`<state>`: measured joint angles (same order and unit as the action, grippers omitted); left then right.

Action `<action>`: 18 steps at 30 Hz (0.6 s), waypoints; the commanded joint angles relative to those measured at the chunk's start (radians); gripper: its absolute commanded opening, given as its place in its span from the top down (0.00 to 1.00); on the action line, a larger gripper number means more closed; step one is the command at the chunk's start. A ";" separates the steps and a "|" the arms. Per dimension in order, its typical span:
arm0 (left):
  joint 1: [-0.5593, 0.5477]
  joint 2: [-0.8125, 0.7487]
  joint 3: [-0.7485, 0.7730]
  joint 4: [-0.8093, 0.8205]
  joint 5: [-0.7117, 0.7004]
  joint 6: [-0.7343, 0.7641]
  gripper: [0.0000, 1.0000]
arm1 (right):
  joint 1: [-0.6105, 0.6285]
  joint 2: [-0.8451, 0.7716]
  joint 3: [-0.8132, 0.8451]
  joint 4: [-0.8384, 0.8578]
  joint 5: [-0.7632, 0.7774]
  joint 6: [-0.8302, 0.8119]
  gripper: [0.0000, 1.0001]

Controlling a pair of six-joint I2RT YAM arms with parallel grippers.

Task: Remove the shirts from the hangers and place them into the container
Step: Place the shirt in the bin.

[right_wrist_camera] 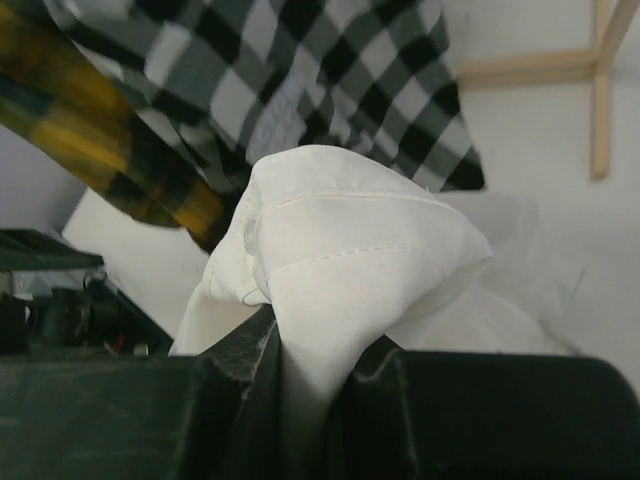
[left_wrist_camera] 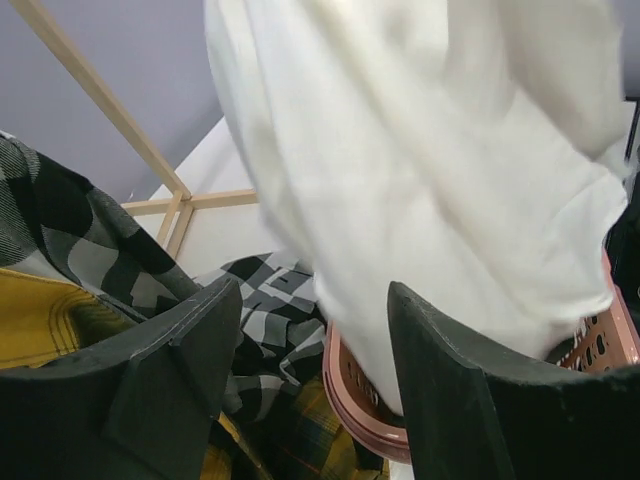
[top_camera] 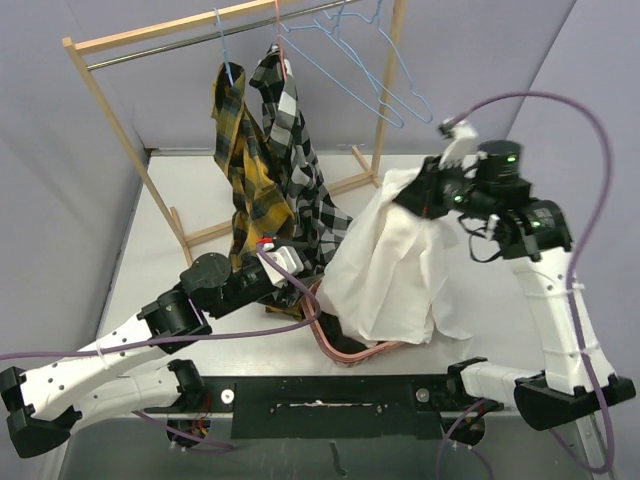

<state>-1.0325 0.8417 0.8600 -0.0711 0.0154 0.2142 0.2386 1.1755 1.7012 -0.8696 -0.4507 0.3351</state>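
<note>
My right gripper (top_camera: 428, 196) (right_wrist_camera: 310, 350) is shut on a bunched fold of the plain white shirt (top_camera: 390, 270) (right_wrist_camera: 350, 230). It holds the shirt up so the cloth hangs down over the pink container (top_camera: 345, 352) (left_wrist_camera: 362, 412). The white shirt (left_wrist_camera: 420, 150) covers most of the container's inside. My left gripper (top_camera: 296, 268) (left_wrist_camera: 312, 296) is open with nothing between its fingers, well above the table by the container's left rim. The yellow-and-black plaid shirt (top_camera: 245, 175) (left_wrist_camera: 40, 320) hangs from a blue hanger (top_camera: 226, 60). The black-and-white check shirt (top_camera: 292, 150) (left_wrist_camera: 262, 310) (right_wrist_camera: 320, 80) hangs from a pink-red hanger (top_camera: 280, 45).
The wooden rack (top_camera: 120, 140) with its metal rail stands at the back, its feet on the white table (top_camera: 190, 190). Two bare blue hangers (top_camera: 385, 90) hang at the rail's right end. Purple cables (top_camera: 585, 120) loop over both arms. Grey walls close in on both sides.
</note>
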 commanded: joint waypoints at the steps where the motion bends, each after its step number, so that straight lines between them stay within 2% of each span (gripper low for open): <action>1: 0.006 -0.004 0.017 0.072 -0.005 0.004 0.41 | 0.210 -0.047 -0.116 -0.029 0.168 -0.073 1.00; 5: 0.007 0.008 0.019 0.071 0.003 0.003 0.41 | 0.407 -0.043 -0.231 -0.090 0.361 -0.087 0.99; 9: 0.008 0.015 0.017 0.071 -0.003 0.006 0.41 | 0.540 -0.078 -0.299 -0.160 0.534 -0.049 0.98; 13: 0.008 0.028 0.020 0.067 0.012 0.004 0.41 | 0.605 -0.133 -0.379 -0.204 0.603 -0.007 0.98; 18: 0.007 0.045 0.025 0.062 0.026 -0.001 0.41 | 0.609 -0.130 -0.533 -0.171 0.610 0.018 0.97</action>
<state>-1.0302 0.8795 0.8600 -0.0559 0.0208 0.2180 0.8394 1.0325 1.2533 -1.0531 0.0914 0.3187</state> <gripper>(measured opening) 0.590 0.085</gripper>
